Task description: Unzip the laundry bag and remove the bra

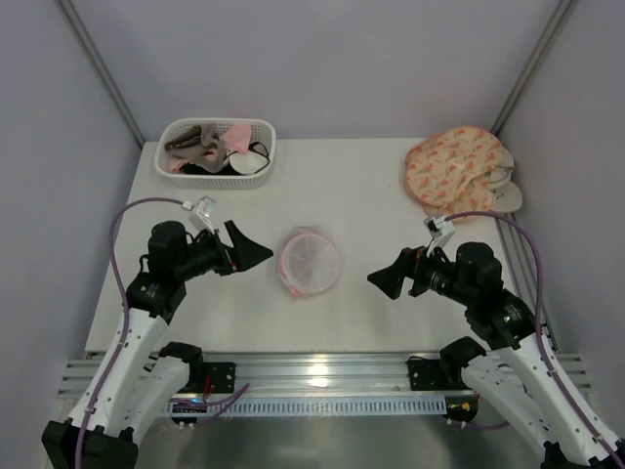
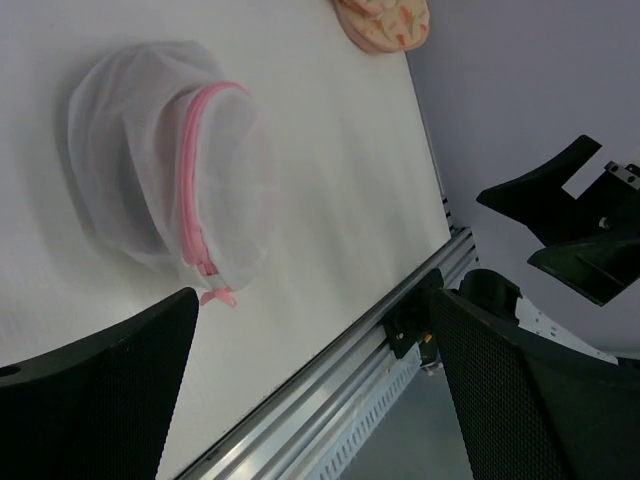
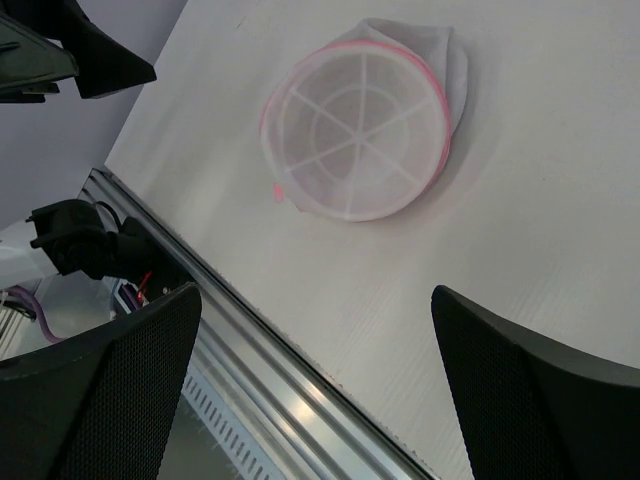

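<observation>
The laundry bag (image 1: 311, 262), a round white mesh pouch whose pink zipper (image 2: 193, 190) looks closed around the rim, lies on the white worktop (image 1: 361, 195) between the two arms. The left tool (image 1: 256, 252) and the right tool (image 1: 384, 277) hover on either side of it, both pointing inward with fingers spread wide, holding nothing and not touching the pouch. At the back, a white basket (image 1: 262, 137) of garments sits on the left and a peach patterned fabric (image 1: 454, 168) on the right.

Bare tabletop (image 1: 371, 195) around laundry bag (image 1: 311, 262), white basket (image 1: 215, 180) at eleven o'clock, peach fabric (image 1: 454, 166) at two, seemingly well apart.
</observation>
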